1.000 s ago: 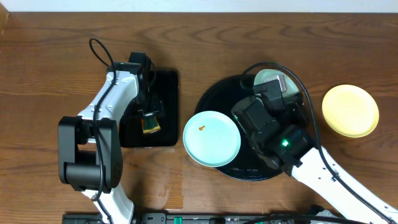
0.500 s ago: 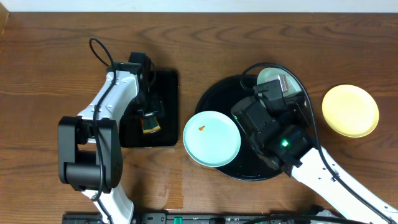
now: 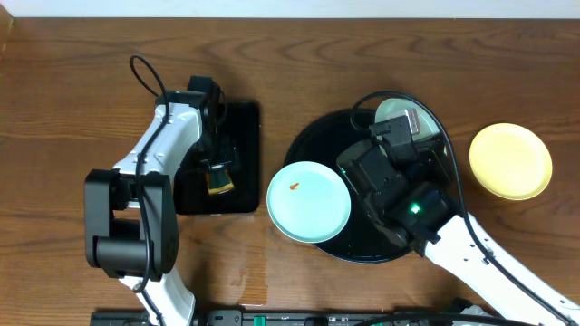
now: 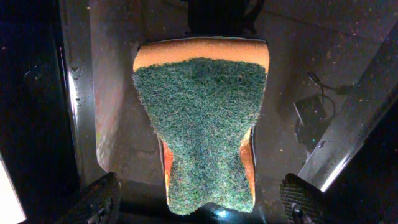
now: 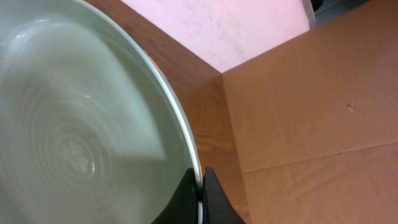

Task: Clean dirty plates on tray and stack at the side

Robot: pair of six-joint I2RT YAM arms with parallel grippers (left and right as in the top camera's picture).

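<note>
One plate of the three looks finished: the pale yellow plate (image 3: 510, 160) lies alone on the bare wood of the counter (image 3: 82, 81) toward its right edge, clear of the round black tray (image 3: 308, 145) and showing no smear, so I judge it the start of the stack. A second, the mint-blue plate (image 5: 74, 124), is in the right gripper (image 5: 200, 186), whose jaws are pinched narrow on its rim. From above it sits over the far part of the round tray, partly hidden by the arm, and I cannot tell whether any smear is on it. The third, the smeared mint-blue plate (image 3: 308, 201), rests across the near-left rim of the round tray, overhanging toward the middle of the counter, with a small orange-red mark on its face, so it is not yet cleaned. The left gripper (image 3: 216, 174) hangs over the rectangular black tray (image 3: 243, 136) left of centre, its jaws seemingly closed on the sponge (image 4: 202, 118), green scouring face toward the camera, well apart from either mint plate. By my reckoning roughly a third is done: two plates remain to be wiped and stacked on the yellow one.
</note>
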